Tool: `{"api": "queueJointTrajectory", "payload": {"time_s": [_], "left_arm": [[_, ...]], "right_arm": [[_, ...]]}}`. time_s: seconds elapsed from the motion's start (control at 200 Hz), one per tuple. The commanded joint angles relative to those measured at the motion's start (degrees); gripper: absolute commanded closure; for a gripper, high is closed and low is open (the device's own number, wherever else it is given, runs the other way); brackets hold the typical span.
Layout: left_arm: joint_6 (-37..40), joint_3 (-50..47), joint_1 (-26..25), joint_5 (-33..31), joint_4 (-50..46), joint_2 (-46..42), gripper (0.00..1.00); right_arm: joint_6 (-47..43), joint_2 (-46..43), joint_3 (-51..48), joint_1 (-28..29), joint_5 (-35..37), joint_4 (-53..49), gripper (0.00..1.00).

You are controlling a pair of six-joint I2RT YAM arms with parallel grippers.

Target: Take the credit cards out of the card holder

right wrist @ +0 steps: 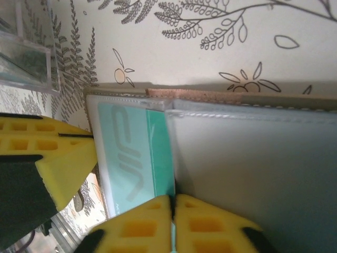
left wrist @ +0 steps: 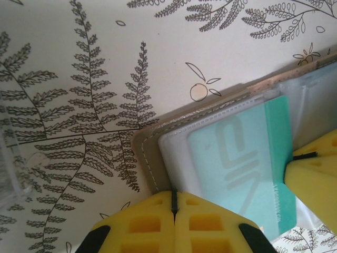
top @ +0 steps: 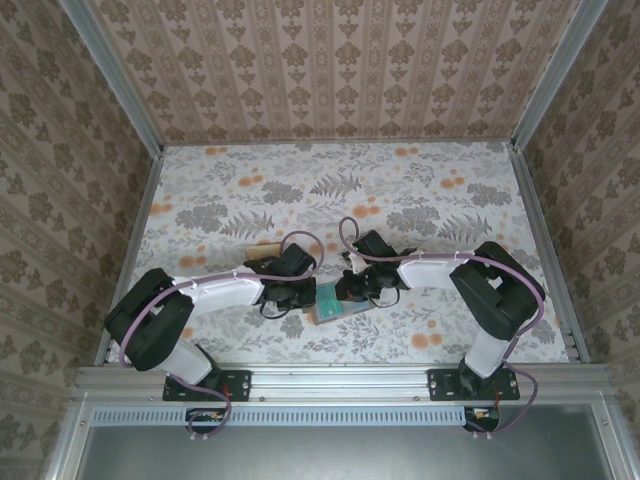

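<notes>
The small bifold card holder with a grey-brown outer face and a blue-grey lining (right wrist: 253,174) lies opened flat on the table. In the top view it is at lower centre, between the tips of the two arms. In the right wrist view its long axis runs left to right across the frame, with a plain blue-grey panel on the right and a clear-sleeved panel on the left. In the left wrist view it slants from lower centre to the upper right corner.

A teal plastic card (left wrist: 237,168) sits in the clear sleeve. Its long axis crosses the holder's length, and its pale lettering runs along that axis.

The left gripper (left wrist: 174,197) has its yellow pads pressed together at the holder's stitched rim. Whether they pinch the rim cannot be told. The right gripper (right wrist: 172,203) is also closed, at the card's edge beside the fold, and a sliver of teal shows in the seam between its pads.

A clear plastic tray (right wrist: 26,58) stands near the holder, at the upper left of the right wrist view.

The table covering (top: 400,190) is cream, printed with grey ferns and orange blossoms. Beige damask wallpaper panels (top: 330,60) close in three sides, and a metal frame rail (top: 340,380) runs along the bottom of the top view.
</notes>
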Motion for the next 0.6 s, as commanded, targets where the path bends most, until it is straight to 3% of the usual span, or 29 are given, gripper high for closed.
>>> {"api": "queueJointTrajectory", "payload": {"time_s": [0.0,0.595], "left_arm": [[0.80,0.13,-0.63,-0.08,-2.06,1.79,1.00],[0.74,-0.66,-0.71,-0.08,-1.93,1.67,1.00]], "right_arm": [[0.05,1.03,0.04,0.11,0.33,-1.64,1.00],[-8.87,-0.36,1.58,-8.02,-3.40,-11.71,1.00]]}}
